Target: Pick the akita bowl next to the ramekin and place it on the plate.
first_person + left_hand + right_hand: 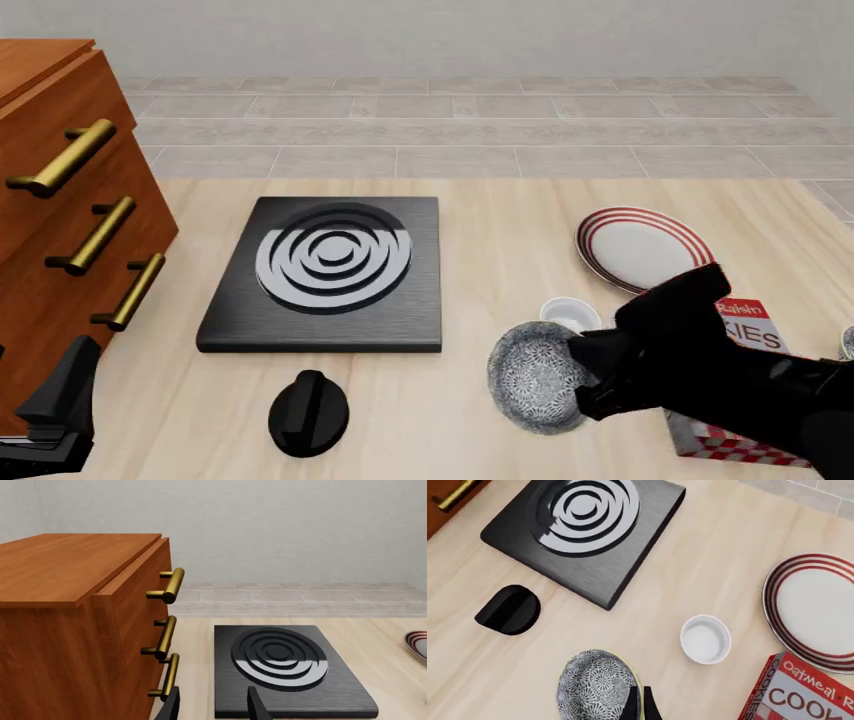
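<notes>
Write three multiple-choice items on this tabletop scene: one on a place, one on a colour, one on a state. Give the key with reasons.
1. Where does the ramekin stand?
A. Between the akita bowl and the plate
B. On the black burner block
C. Inside the wooden drawer cabinet

2. What colour are the stripes on the plate's rim?
A. Blue
B. Red
C. Green

3. What is the right pincer doing?
A. Hanging wide open over the plate
B. Closed on the akita bowl's rim
C. Holding the cookie box

Key:
1 A: the right wrist view shows the white cup on the tabletop between the bowl and the plate.
2 B: red concentric rings circle the white plate in the front view.
3 B: in the right wrist view the dark fingers sit close together at the bowl's edge, and the bowl looks tilted.
</notes>
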